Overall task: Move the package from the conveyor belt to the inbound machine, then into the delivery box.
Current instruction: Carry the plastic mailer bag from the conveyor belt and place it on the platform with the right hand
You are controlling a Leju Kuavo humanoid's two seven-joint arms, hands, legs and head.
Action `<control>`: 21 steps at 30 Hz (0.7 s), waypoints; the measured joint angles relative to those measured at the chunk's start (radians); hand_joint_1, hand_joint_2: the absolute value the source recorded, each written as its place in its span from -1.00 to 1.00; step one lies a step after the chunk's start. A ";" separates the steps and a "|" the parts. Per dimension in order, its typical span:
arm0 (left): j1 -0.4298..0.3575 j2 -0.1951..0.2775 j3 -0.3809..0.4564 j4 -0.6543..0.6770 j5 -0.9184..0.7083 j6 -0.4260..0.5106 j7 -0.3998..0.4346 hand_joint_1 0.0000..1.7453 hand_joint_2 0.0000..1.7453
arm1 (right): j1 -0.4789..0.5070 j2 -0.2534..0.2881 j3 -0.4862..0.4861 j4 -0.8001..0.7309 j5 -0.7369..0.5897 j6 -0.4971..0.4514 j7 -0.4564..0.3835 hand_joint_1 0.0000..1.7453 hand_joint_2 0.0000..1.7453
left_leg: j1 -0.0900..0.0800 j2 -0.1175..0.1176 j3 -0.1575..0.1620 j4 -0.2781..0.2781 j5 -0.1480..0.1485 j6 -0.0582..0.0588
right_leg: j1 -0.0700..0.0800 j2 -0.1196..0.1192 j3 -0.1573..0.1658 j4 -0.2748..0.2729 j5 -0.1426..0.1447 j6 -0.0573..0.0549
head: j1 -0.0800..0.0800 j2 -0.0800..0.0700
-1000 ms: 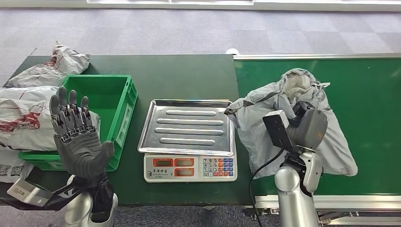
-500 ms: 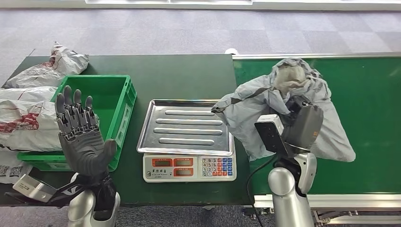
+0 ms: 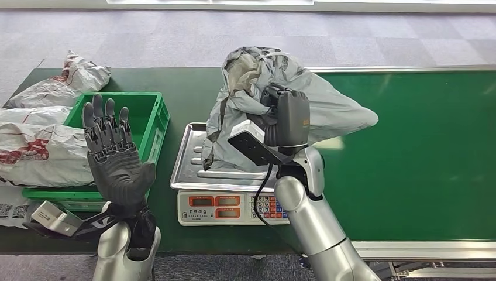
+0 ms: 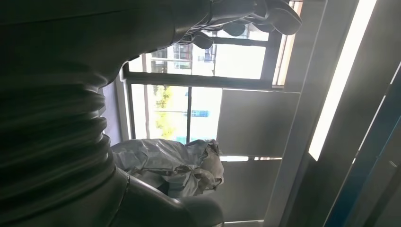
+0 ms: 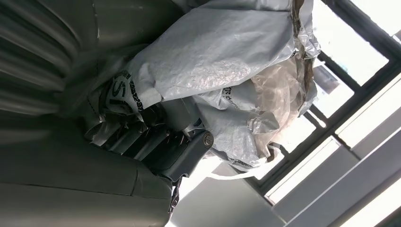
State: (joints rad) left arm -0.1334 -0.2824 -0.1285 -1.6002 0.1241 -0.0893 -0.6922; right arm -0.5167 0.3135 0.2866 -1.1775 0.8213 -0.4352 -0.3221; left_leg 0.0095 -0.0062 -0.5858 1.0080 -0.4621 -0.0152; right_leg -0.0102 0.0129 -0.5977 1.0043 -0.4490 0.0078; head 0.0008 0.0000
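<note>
The grey package [image 3: 275,88] is held aloft by the right hand [image 3: 286,114], above the far right part of the steel tray [image 3: 193,170] of the inbound machine [image 3: 234,208]; its lower folds hang down toward the tray, though contact with it cannot be confirmed. In the right wrist view the dark fingers [image 5: 142,135] are seen closed into the crumpled plastic, which is bunched around them. The left hand [image 3: 117,161] is raised upright at the near right corner of the green delivery box [image 3: 149,126], palm forward, fingers extended and slightly apart, with nothing held. White and grey parcels [image 3: 41,146] are piled against the box's left side. The green conveyor belt [image 3: 421,146] is seen to the right of the scale.
</note>
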 joint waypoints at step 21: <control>-0.028 0.004 -0.030 0.035 0.017 0.002 -0.009 -1.00 1.00 | -0.318 0.055 0.350 0.490 -0.333 0.097 0.058 -1.00 1.00 | 0.000 0.000 -0.001 0.000 0.000 0.000 | 0.000 0.001 -0.002 0.000 0.000 0.000 | 0.000 0.000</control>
State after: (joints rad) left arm -0.1615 -0.2785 -0.1581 -1.5653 0.1413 -0.0868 -0.7012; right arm -0.8351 0.3684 0.6363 -0.6875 0.4885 -0.3380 -0.2636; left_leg 0.0097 -0.0059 -0.5866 1.0082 -0.4617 -0.0156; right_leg -0.0097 0.0135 -0.5994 1.0047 -0.4487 0.0077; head 0.0008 0.0000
